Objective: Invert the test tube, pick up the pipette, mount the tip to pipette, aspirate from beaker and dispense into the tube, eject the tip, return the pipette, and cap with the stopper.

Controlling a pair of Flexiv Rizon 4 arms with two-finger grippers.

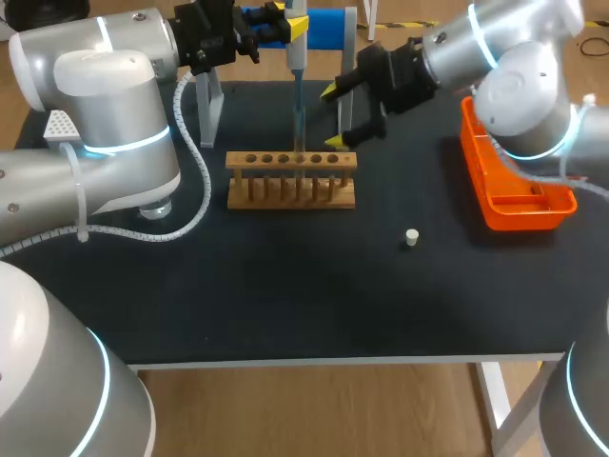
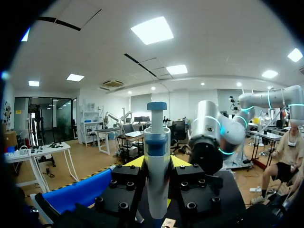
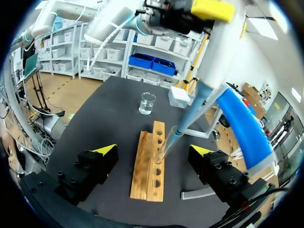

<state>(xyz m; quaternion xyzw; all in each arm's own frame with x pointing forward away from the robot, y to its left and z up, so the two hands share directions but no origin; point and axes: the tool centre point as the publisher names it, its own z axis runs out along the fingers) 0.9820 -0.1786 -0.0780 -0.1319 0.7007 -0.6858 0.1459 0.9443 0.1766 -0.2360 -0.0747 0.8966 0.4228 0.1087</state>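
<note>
My left gripper (image 1: 285,27) is shut on the white and blue pipette (image 1: 297,59) and holds it upright over the wooden rack (image 1: 291,181). In the left wrist view the pipette (image 2: 156,166) stands between the fingers of the left gripper (image 2: 156,162). Its thin tip (image 3: 183,126) reaches down into the test tube (image 3: 163,147) standing in the rack (image 3: 148,183). My right gripper (image 1: 333,116) stands open just behind the rack's right end. Seen from its own wrist, the right gripper (image 3: 154,151) straddles the rack with nothing held. The white stopper (image 1: 411,237) lies on the mat to the front right.
A glass beaker (image 3: 147,103) and a white tip box (image 3: 179,96) stand past the rack's far end. An orange tray (image 1: 514,186) sits at the right edge. The blue pipette stand (image 1: 328,24) is at the back. The white tip box (image 1: 59,126) shows behind my left arm.
</note>
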